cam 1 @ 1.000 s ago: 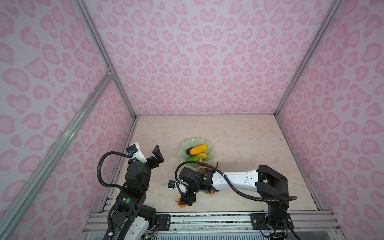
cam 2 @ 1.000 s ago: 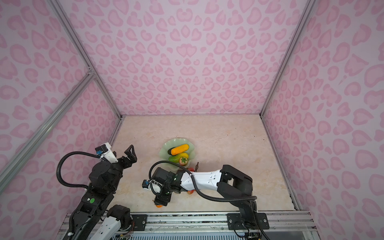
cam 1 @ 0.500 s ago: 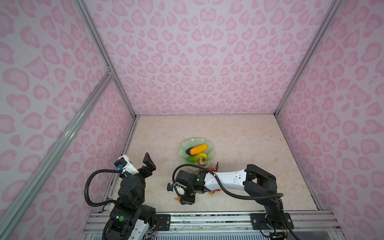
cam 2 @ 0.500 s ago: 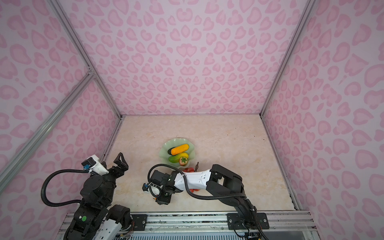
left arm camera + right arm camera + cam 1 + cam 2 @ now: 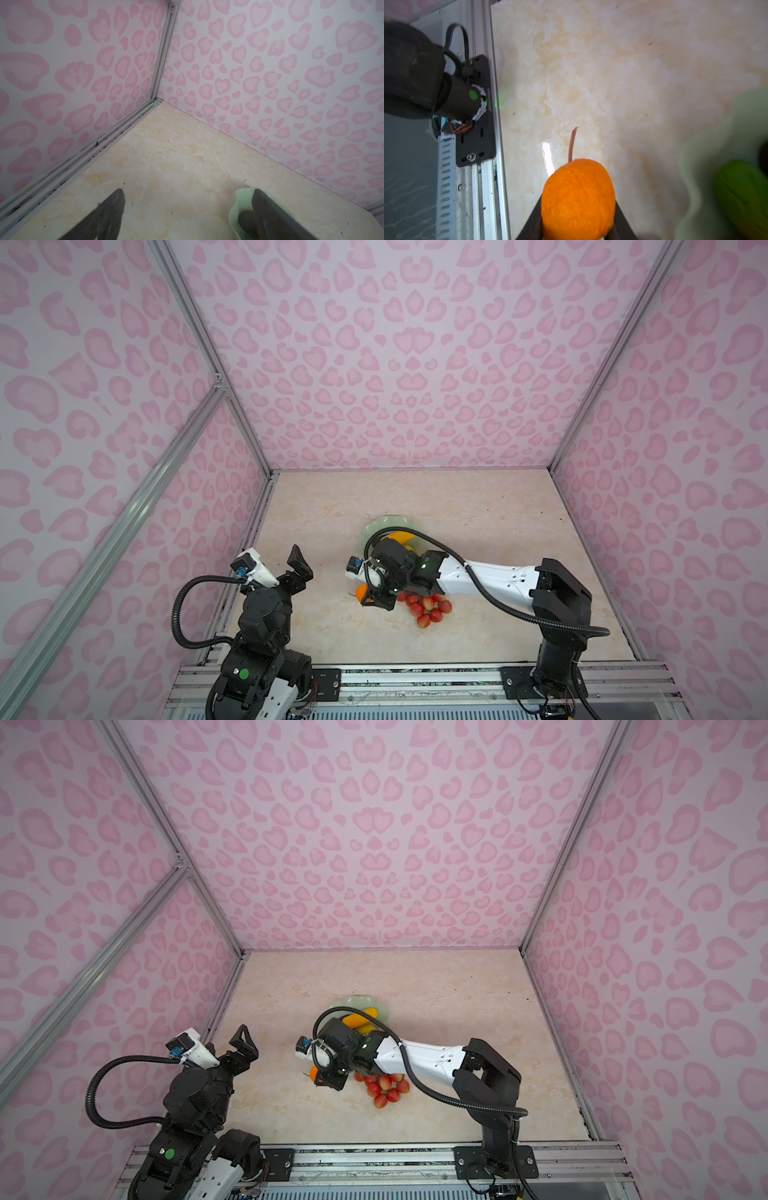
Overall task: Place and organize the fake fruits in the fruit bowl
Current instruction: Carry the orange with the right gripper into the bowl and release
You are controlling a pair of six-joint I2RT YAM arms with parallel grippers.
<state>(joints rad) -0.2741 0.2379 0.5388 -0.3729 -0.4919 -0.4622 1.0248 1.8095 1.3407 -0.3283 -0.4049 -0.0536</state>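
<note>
1. The counter point(image 5: 478, 497) carries the bowl and fruits near its middle.
2. The right arm point(image 5: 494, 578) reaches across, and its jaws are narrowed around the small orange point(image 5: 578, 197).
3. The left arm point(image 5: 266, 610) holds its jaws wide and empty, well apart from the fruits.
4. The fruit bowl point(image 5: 376, 526), partly behind the right arm, holds a yellow-orange oblong point(image 5: 400, 536).
5. The berry bunch point(image 5: 426, 608) lies on the counter just beside the small orange.

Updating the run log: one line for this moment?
right gripper: shut on small orange plastic fruit; left gripper: open, empty; red berry bunch: on table, outside mint-green scalloped bowl
</note>
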